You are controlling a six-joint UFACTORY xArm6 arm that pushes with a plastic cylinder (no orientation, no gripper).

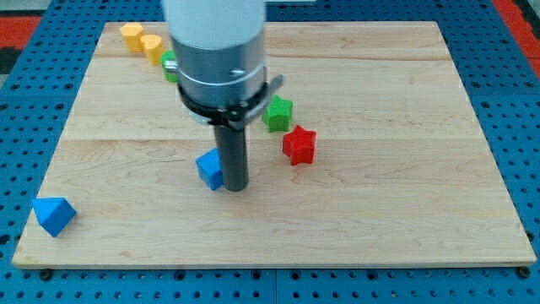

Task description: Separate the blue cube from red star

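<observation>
The wooden counter (380, 211) carries a blue cube (209, 169) at centre, with a red star (299, 144) at its 2 o'clock and a green star (278, 112) beyond it.

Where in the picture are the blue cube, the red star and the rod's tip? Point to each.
blue cube (209, 169), camera view, its visible left face beside my tip.
red star (299, 144), camera view, centre of its front face.
my tip (235, 186), camera view, the rod's very bottom end.

— Where is the blue cube (209, 168) sitting?
— Mid-surface, slightly toward the bottom edge, partly hidden on its right side.
— And the red star (299, 144)?
— It's lying flat, up and to the view's right, apart from the cube.
</observation>
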